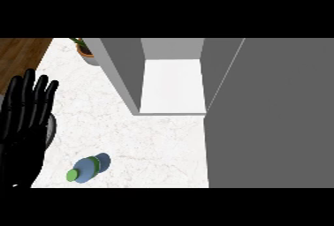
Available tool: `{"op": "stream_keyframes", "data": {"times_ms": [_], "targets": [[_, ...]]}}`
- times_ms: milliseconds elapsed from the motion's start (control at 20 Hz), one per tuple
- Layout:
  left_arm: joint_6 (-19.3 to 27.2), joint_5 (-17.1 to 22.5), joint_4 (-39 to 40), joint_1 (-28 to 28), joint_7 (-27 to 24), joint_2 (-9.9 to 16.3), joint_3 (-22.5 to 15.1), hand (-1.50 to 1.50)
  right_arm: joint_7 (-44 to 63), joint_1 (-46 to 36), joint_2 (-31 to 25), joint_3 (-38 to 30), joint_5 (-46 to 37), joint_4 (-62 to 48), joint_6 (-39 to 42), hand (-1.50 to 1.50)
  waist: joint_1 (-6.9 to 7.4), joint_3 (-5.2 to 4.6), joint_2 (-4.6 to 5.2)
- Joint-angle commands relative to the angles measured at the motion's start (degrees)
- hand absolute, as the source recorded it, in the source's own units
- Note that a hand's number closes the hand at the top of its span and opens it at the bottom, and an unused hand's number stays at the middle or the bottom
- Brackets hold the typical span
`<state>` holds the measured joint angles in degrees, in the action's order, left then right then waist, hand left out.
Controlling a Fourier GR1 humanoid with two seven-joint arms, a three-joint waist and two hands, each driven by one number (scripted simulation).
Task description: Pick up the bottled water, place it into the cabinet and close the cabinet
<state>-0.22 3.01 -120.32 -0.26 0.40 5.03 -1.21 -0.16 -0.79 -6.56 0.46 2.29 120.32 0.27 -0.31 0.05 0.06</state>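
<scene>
Lying on marble counter (150,141): blue bottled water (88,168), green cap | left hand (23,128) fingers straight | grey cabinet (171,84) open

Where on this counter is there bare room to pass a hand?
Bare marble lies between the bottle and the open cabinet, and left of the cabinet below the plant. The left edge is crowded by the left robot hand.

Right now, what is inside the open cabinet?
The cabinet shows only a bare white shelf floor; nothing stands on the part in view. Its door covers everything to the right. The bottled water is on the counter.
</scene>
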Motion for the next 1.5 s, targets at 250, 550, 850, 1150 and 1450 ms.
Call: {"op": "stream_keyframes", "data": {"times_ms": [250,550,850,1150,1450], "targets": [[-13.7,3.4,-18.4,20.9,-12.2,6.9,-0.2,-1.5,-2.6,13.6,2.7,4.5,-5.0,8.6,-0.7,-1.5,1.62,-0.15,-0.95],[-19.6,18.9,-22.4,38.8,-9.7,3.9,-3.6,-1.5,8.3,15.1,0.2,9.7,3.9,14.1,5.2,-1.5,2.12,-0.17,-0.71],[-22.4,18.6,-29.2,48.1,-11.6,3.6,-4.4,-1.5,15.0,14.8,1.8,14.6,0.2,21.4,1.8,-1.5,1.83,-0.1,-0.49],[-25.8,16.5,-29.9,57.6,-16.7,2.7,-5.9,-1.5,17.6,17.4,1.6,16.5,0.6,26.5,1.4,-1.5,1.54,-0.03,-0.55],[-29.0,17.1,-28.6,63.9,-22.0,3.4,-3.1,-1.5,24.4,11.9,2.1,17.6,-2.0,28.6,-2.0,-1.5,1.79,-0.1,-0.4]]}}
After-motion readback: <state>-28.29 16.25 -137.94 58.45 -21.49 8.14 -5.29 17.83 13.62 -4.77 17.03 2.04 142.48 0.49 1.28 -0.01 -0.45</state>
